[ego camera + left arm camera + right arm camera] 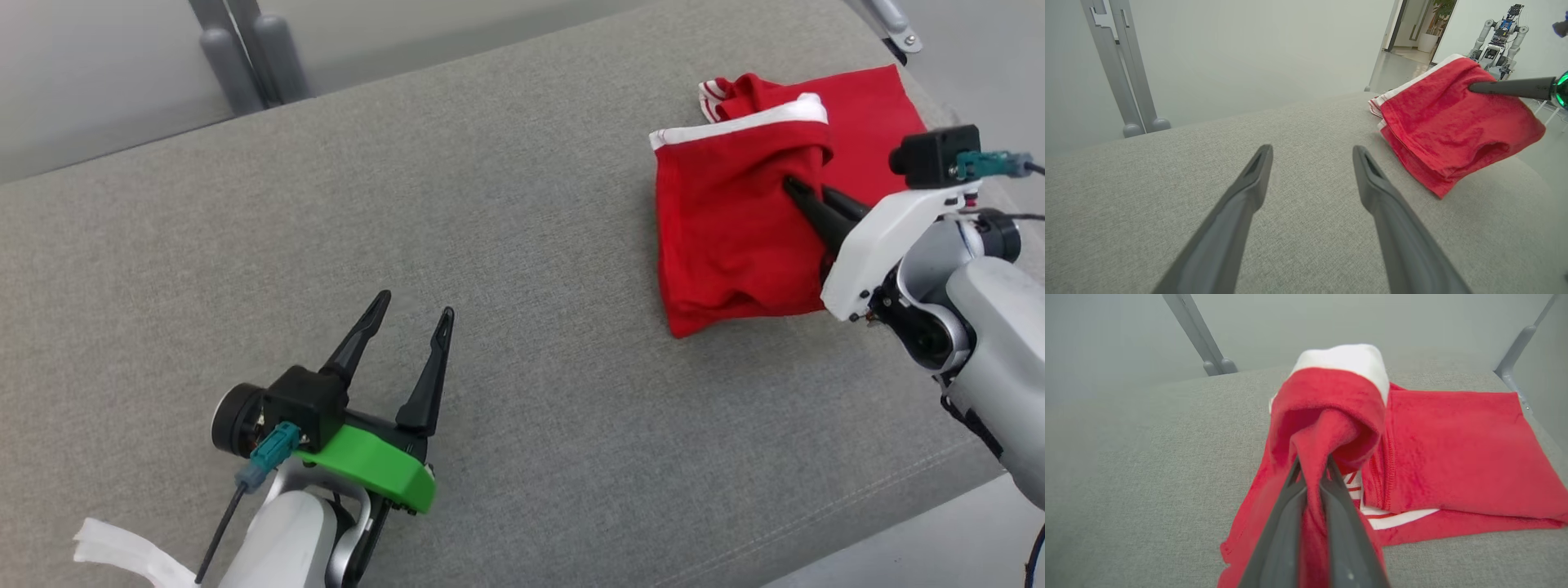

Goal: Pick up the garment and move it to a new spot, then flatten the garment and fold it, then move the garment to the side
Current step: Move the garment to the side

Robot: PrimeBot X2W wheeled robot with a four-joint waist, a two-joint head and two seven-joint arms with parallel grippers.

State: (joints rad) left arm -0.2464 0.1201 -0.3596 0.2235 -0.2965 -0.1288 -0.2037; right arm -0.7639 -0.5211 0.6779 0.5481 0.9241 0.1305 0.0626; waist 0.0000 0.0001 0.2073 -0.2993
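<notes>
1. The garment [727, 237] is red with a white band [739, 124] along one edge. It is on the far right part of the grey bench [522, 204], close to the bench's right edge.
2. The right fingers [804, 200] are together and clamped on a fold of the red cloth near the middle of the garment.
3. In the right wrist view, the cloth runs between these fingers [1284, 510] and rises above them like a small hood, with the white band [1347, 359] on top.
4. In that view, the part of the garment [1453, 449] to the right of the fingers lies flat on the bench in folded layers. A striped edge shows below it.
5. The left fingers [429, 376] are apart and hold nothing. They are at the near left of the bench, well apart from the garment, and point toward the far side.
6. In the left wrist view, the left fingers [1241, 204] are over bare grey cloth. The garment [1453, 122] is far to the right there, with one right finger [1511, 87] touching its top.
7. Grey metal posts [1122, 81] stand behind the far left edge of the bench, and another robot [1498, 36] stands in the far background.
</notes>
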